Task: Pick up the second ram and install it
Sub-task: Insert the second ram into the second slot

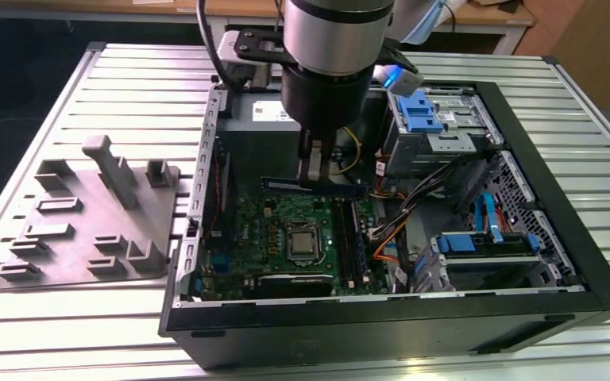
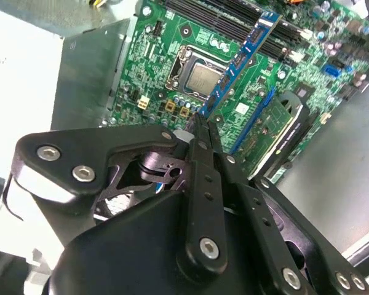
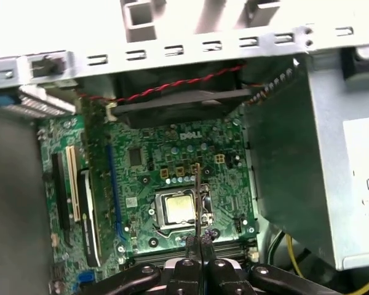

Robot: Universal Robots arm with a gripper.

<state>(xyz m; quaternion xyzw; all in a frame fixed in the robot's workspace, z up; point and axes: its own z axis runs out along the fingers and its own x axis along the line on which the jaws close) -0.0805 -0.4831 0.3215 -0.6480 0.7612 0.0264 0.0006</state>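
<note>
Holding the second ram [image 1: 342,189] pinched tight in the gripper [image 1: 310,181], up over the motherboard [image 1: 268,230] near the processor [image 1: 303,242] and short of the black slots [image 1: 353,238], risking a crooked, jammed seating from any tilt.

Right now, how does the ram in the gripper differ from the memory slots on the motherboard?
The second ram is blue and held by the gripper above the motherboard; the memory slots are black and fixed on it. In the exterior view the ram runs left-right, the slots far-near: crosswise. Both are long and narrow.
</note>
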